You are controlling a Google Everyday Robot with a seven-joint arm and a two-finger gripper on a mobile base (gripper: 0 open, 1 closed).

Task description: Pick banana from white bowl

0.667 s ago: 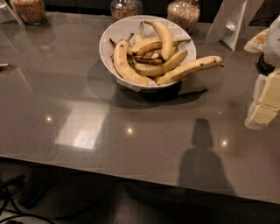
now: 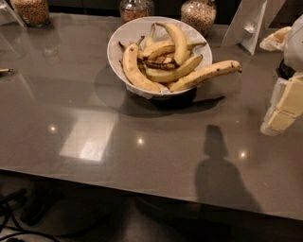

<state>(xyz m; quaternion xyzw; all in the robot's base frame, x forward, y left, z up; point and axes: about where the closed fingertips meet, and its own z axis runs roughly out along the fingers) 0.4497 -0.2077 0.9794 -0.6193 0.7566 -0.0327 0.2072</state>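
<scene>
A white bowl [image 2: 115,43] stands on the grey table at the back centre and holds several yellow bananas. The banana [image 2: 207,74], long, slim and brown-speckled with a dark tip, lies across the bowl's right rim and sticks out to the right. A thicker curved banana [image 2: 135,71] lies along the left side of the bowl. My gripper [image 2: 283,111], white and cream, hangs at the right edge of the view. It is to the right of the banana's tip, nearer the front, and apart from it.
Three glass jars of grains stand along the table's back edge [image 2: 32,10] [image 2: 136,8] [image 2: 199,15]. A white folded stand [image 2: 250,23] is at the back right. The table's front edge [image 2: 142,182] runs across the lower view, with cables on the floor at bottom left.
</scene>
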